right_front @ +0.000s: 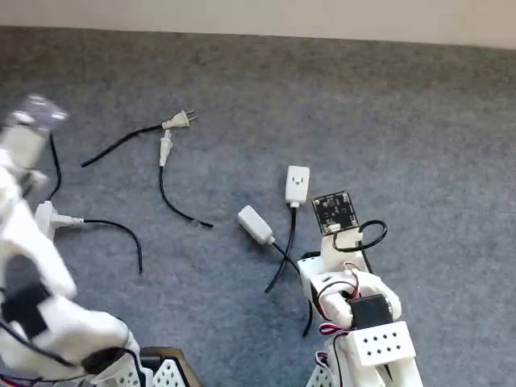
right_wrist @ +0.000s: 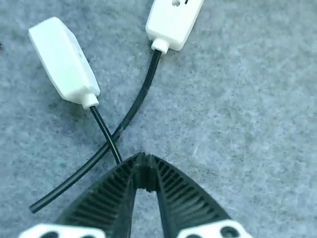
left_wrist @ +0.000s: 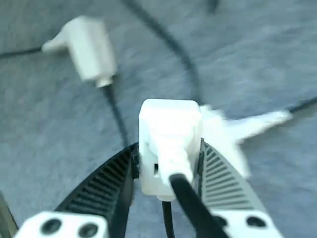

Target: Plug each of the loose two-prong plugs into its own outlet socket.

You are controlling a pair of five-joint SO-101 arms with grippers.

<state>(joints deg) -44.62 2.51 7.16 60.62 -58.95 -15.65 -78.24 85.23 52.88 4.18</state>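
Two grippers are present. At the left, the left gripper (left_wrist: 168, 148) is clamped on one white cabled block (left_wrist: 168, 134). The right gripper (right_wrist: 143, 161) is closed on nothing, near two outlet sockets: upright socket (right_front: 297, 185) and tilted socket (right_front: 255, 224). Two loose plugs, first plug (right_front: 179, 121) and second plug (right_front: 165, 147), are located far left of these.

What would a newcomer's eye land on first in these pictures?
The left end effector stands out first, clamped on a white block that trails a black cord. Next come two white sockets near the middle of the grey surface, with the right end effector shut beside the spot where their cords cross. Two loose plugs lie together farther back.
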